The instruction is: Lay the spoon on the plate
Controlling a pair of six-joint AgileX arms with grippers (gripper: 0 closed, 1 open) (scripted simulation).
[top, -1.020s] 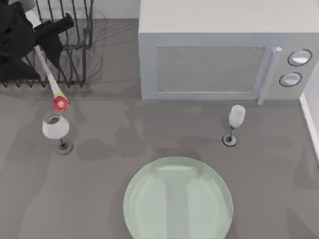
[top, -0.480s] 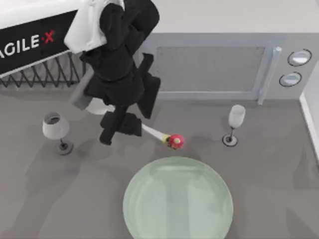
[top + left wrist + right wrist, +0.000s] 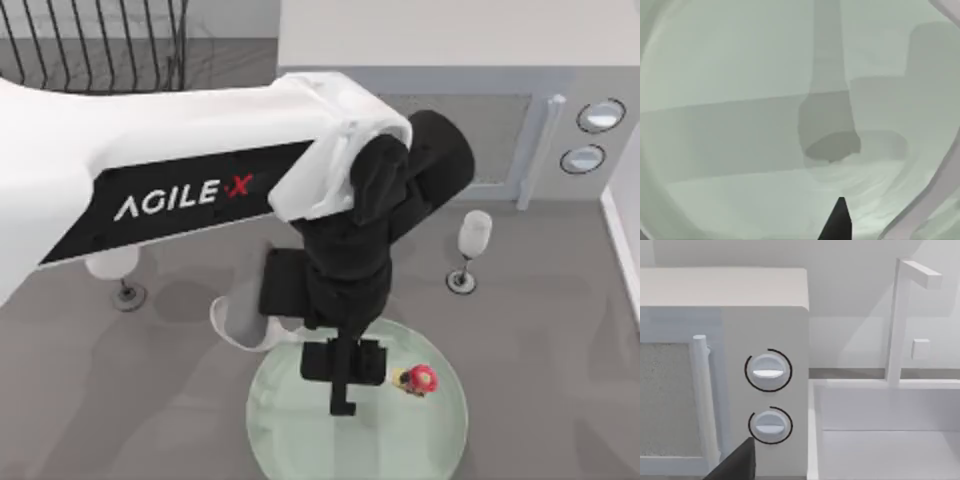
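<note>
Your left pincer (image 3: 343, 385) is hanging over the plate (image 3: 300, 440), pinching the spoon (image 3: 240, 325) partway along its handle. The spoon's white bowl is sticking out past the plate's left rim, above the tabletop (image 3: 560, 380), while the pink-red knob (image 3: 421, 378) is sitting over the plate's upper right part. You can't tell from the pics whether the spoon is touching the plate yet. In the left wrist view, pale green plate (image 3: 740, 75) is lying close under the cam w/ a dark fingertip (image 3: 838, 222) poking in. Your left arm is stretching in from the upper left across the tabletop. A stemmed glass (image 3: 470, 245) is standing right of the arm, near the microwave (image 3: 560, 90); another glass (image 3: 120, 275) is peeking out under the arm at left. A wire rack (image 3: 100, 45) is sitting top left. Your right arm's cam is facing the microwave knobs (image 3: 768, 372) and a white sink (image 3: 890, 430); whether the right pincer is spread or pressed together, can't tell.
</note>
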